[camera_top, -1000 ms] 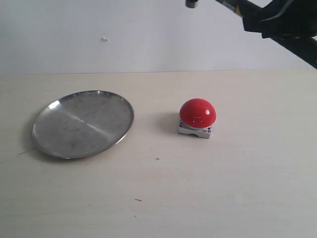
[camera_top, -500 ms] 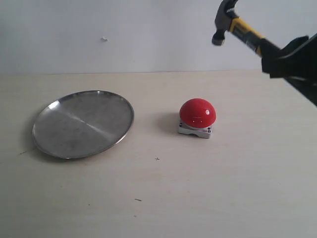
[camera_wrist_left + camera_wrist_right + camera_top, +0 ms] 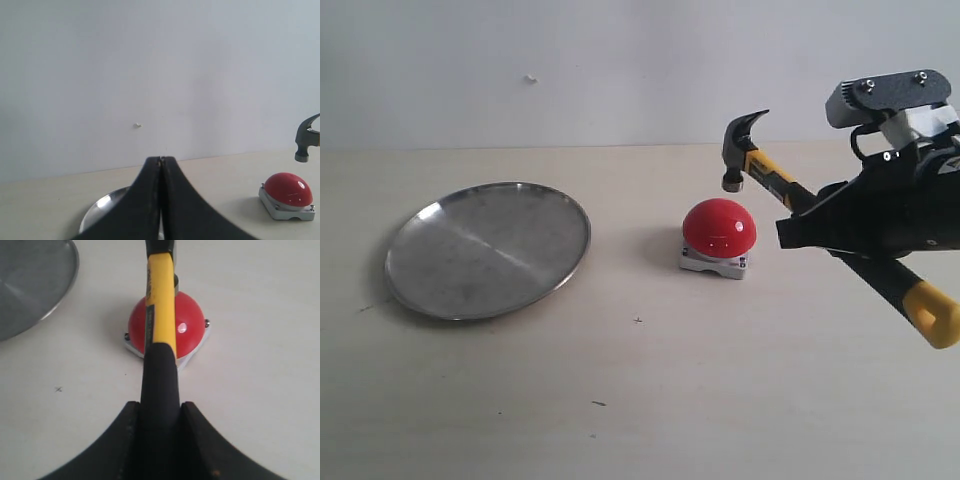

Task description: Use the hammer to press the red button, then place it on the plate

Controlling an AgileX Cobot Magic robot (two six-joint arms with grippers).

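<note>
Right hand [image 3: 161, 409] around hammer [image 3: 160, 315], head just above the red button

Bright, even, diffuse light fills all three views and washes the wall to a pale blue-grey. Shadows are soft: in the exterior view the red button [image 3: 719, 228] throws a faint one toward the plate [image 3: 488, 250], which carries a thin dark shadow along its left and near edge. Small white glints sit on the button's dome, and the plate's rim shines while its centre looks dull. The right gripper [image 3: 790, 228] is a near-black mass with little detail. The left gripper [image 3: 160, 162] is a dark silhouette, and the hammer [image 3: 161, 300] handle goes soft close to the lens
</note>
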